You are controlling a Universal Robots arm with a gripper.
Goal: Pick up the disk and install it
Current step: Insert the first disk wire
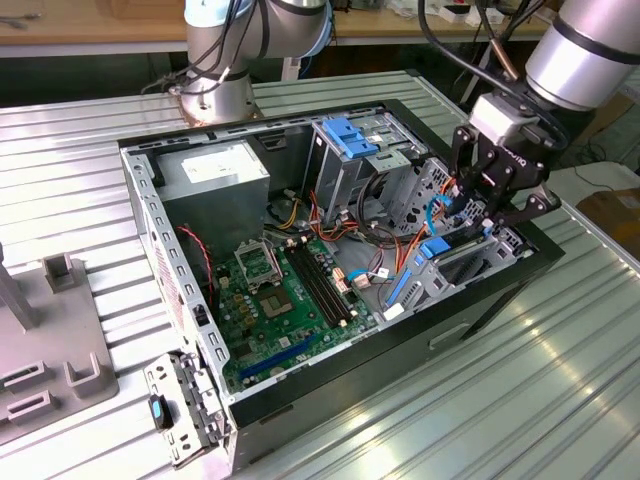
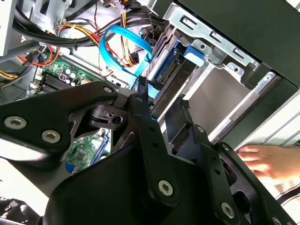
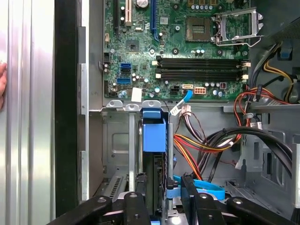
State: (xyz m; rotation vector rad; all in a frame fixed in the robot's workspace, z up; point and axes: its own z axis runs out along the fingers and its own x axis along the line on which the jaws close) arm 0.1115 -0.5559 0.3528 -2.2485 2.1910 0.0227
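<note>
The black end effector [image 3: 164, 182] hangs with its fingers apart, holding nothing. The flat grey disk with the blue frame [image 3: 153, 131] stands on edge in the open black computer case [image 1: 350, 395], just beside the fingers.

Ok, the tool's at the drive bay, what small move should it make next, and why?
Probably a short, slow push along the slot: the disk sits edge-on in the drive cage, the tool is right behind it, and a blue cable lies beside the tool.
</note>
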